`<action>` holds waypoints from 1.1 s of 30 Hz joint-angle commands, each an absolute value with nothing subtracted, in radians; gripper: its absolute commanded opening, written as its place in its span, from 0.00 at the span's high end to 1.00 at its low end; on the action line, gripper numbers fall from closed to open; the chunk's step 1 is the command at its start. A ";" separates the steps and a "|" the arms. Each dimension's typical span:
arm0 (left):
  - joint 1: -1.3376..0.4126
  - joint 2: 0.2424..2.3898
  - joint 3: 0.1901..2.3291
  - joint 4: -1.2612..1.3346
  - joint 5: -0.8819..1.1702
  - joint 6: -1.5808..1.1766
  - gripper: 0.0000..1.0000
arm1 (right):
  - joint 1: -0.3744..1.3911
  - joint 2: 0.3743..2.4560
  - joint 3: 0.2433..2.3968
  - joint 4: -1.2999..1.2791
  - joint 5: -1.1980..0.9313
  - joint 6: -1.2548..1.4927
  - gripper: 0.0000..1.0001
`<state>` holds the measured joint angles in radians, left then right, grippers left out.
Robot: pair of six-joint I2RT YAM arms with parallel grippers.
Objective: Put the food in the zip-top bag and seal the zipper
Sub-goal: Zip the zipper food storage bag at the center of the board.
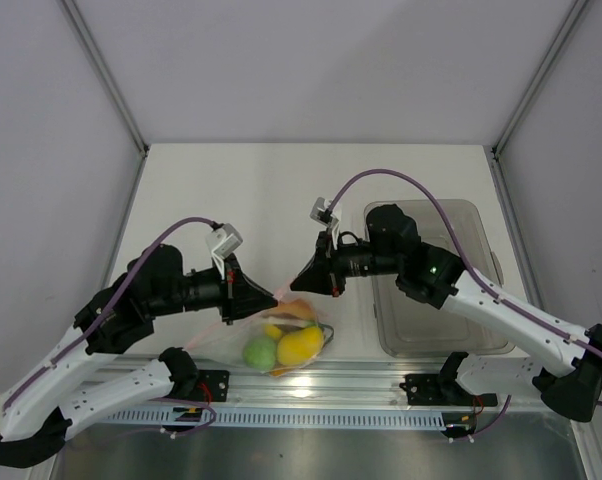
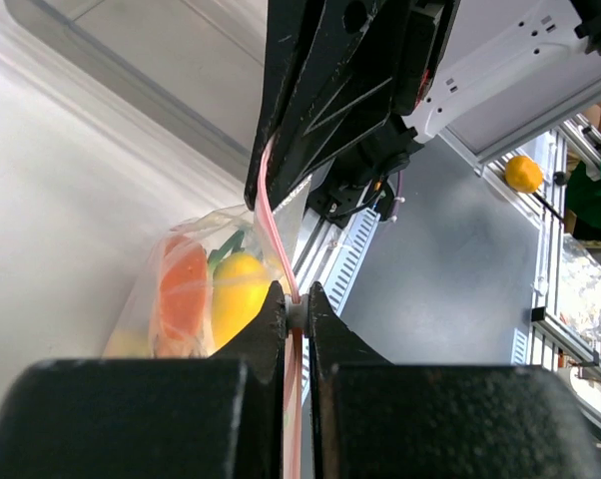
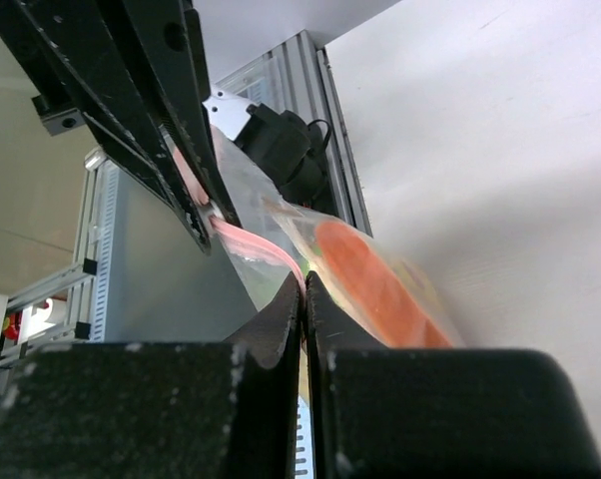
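Observation:
The clear zip-top bag [image 1: 281, 345] hangs between both grippers near the table's front edge. It holds a green round fruit [image 1: 260, 352], a yellow lemon-like fruit [image 1: 300, 346] and an orange piece [image 1: 299, 309]. The pink zipper [image 2: 272, 225] runs in a slight curve between the grippers. My left gripper [image 1: 268, 294] is shut on the zipper's left part, and the strip is pinched between its jaws [image 2: 296, 317]. My right gripper [image 1: 297, 282] is shut on the zipper's right part [image 3: 302, 281]. The orange piece [image 3: 365, 279] and the yellow fruit [image 2: 236, 294] show through the plastic.
A rigid clear rectangular bin [image 1: 436, 280] stands at the right under my right arm. An aluminium rail [image 1: 321, 385] runs along the table's front edge below the bag. White walls close the table at the back and the sides.

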<state>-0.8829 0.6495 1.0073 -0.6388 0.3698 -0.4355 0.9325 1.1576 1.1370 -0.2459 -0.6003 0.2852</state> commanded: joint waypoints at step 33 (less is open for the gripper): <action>-0.885 0.445 1.135 -1.040 0.098 -0.534 1.00 | 0.749 1.048 1.057 -0.236 -0.434 0.287 1.00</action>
<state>-0.8833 0.4774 1.0775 -0.9455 0.1600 -0.4904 0.7933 1.0763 1.0657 -0.2630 -0.5018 0.2893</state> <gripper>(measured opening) 0.038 0.008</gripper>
